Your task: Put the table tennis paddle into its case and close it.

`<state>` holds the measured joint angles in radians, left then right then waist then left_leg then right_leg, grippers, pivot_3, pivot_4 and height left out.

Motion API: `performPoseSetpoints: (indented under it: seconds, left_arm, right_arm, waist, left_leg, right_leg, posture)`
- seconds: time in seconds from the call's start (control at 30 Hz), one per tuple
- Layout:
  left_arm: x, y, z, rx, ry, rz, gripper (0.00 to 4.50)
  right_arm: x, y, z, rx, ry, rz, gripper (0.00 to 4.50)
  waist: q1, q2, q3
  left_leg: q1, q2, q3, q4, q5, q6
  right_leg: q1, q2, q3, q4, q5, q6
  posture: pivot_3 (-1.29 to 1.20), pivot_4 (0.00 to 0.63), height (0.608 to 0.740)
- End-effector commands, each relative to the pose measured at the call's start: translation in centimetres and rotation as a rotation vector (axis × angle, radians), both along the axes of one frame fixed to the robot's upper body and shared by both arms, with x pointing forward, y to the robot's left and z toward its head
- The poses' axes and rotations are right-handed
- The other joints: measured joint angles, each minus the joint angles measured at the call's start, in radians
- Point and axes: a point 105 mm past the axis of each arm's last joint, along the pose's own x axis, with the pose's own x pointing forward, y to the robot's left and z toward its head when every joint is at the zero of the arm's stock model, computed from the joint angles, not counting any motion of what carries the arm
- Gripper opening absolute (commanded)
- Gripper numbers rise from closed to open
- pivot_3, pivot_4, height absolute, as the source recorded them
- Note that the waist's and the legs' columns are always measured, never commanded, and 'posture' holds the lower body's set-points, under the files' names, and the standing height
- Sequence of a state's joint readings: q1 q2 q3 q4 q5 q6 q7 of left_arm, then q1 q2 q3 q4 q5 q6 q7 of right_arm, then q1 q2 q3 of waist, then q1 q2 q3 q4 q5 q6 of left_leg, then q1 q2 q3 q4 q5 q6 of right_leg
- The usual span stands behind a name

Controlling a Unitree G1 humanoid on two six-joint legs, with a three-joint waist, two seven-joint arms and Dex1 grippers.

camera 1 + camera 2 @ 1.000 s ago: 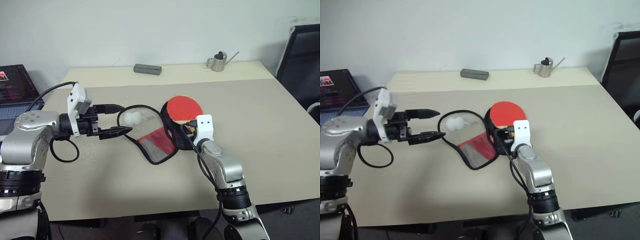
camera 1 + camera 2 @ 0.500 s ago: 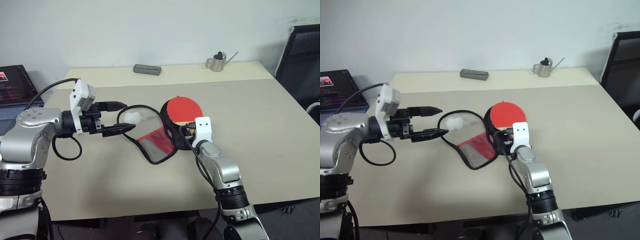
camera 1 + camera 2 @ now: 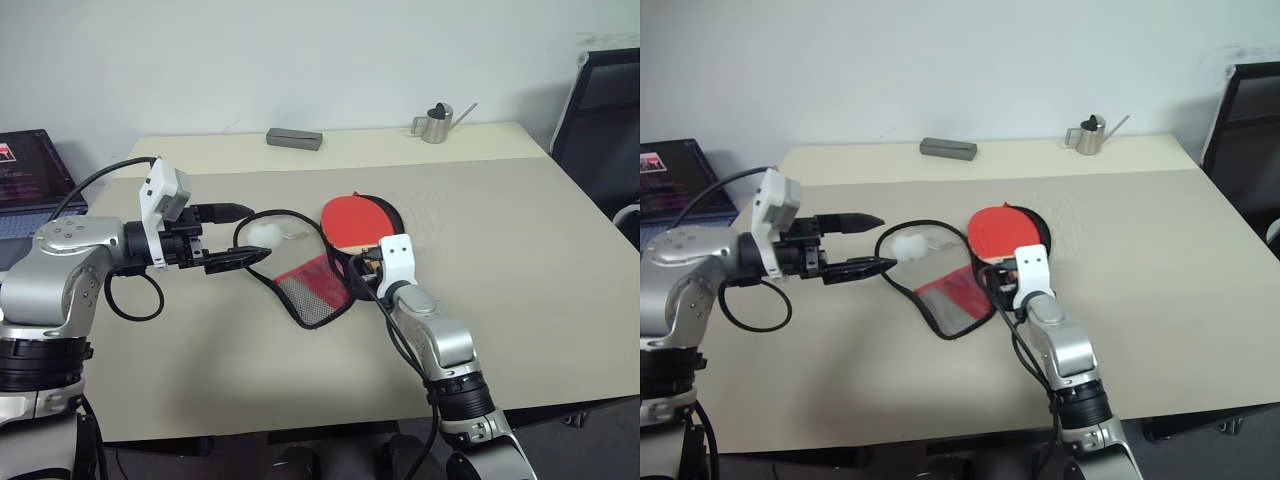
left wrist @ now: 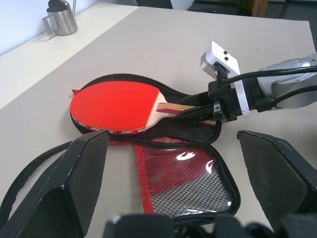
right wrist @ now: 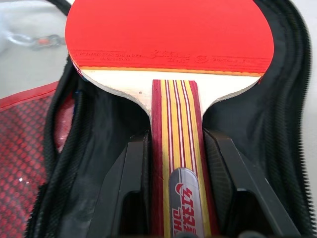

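Right end effector (image 3: 366, 266), clamped on the round red rubber-faced, wood-handled paddle (image 3: 357, 216), has slid it leftward over the open black-and-red soft zip case (image 3: 318, 282); insertion underway, left end effector (image 3: 232, 237) spread wide, empty beside the case.

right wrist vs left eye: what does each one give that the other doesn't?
Right wrist alone: the right gripper's fingers clamped either side of the table tennis paddle's striped handle, and the handle's logo badge.

Left eye alone: the left gripper open beside the case's black loop, the white pom-pom, a grey bar, a small metal watering can, a laptop.

Both: the red paddle face lying on the open case, and the red mesh flap.
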<state>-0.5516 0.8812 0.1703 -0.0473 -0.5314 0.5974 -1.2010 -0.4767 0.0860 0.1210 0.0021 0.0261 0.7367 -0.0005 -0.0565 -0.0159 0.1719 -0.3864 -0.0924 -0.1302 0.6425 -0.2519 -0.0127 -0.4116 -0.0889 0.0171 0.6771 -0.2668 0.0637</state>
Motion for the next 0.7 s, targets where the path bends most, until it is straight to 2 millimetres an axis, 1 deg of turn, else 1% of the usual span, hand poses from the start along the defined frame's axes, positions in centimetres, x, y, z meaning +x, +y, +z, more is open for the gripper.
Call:
performPoseSetpoints:
  seconds: [0.03,0.23,0.5,0.63,0.7]
  left_arm:
    - [-0.3,0.2,1.3,0.008,-0.067,-0.007,4.5]
    - [-0.2,1.1,0.9,0.008,-0.067,0.002,4.5]
    - [0.2,1.7,0.5,0.005,-0.07,-0.001,4.5]
    - [0.2,1.7,0.4,0.006,-0.072,-0.003,4.5]
    - [0.2,1.7,0.4,0.008,-0.073,-0.005,4.5]
  right_arm:
    - [0.2,0.4,1.7,0.017,-0.068,0.005,1.2]
    - [0.4,-0.3,1.6,0.002,-0.074,-0.032,1.2]
    - [0.3,-0.2,1.6,-0.008,-0.076,-0.018,1.2]
    - [0.2,0.1,1.2,-0.002,-0.055,-0.003,1.2]
    - [0.2,0.0,1.5,0.02,-0.064,-0.011,1.92]
  waist:
    - [0.0,0.0,0.0]
    - [0.0,0.0,0.0]
    - [0.0,0.0,0.0]
    - [0.0,0.0,0.0]
    - [0.0,0.0,0.0]
  left_leg:
    - [0.0,0.0,0.0,0.0,0.0,0.0]
    - [0.0,0.0,0.0,0.0,0.0,0.0]
    - [0.0,0.0,0.0,0.0,0.0,0.0]
    - [0.0,0.0,0.0,0.0,0.0,0.0]
    - [0.0,0.0,0.0,0.0,0.0,0.0]
  right_leg:
    - [0.0,0.0,0.0,0.0,0.0,0.0]
    - [0.0,0.0,0.0,0.0,0.0,0.0]
    - [0.0,0.0,0.0,0.0,0.0,0.0]
    - [0.0,0.0,0.0,0.0,0.0,0.0]
    - [0.0,0.0,0.0,0.0,0.0,0.0]
  posture:
    - [0.0,0.15,0.74]
    - [0.0,0.15,0.74]
    - [0.0,0.15,0.74]
    - [0.0,0.15,0.74]
    - [0.0,0.15,0.74]
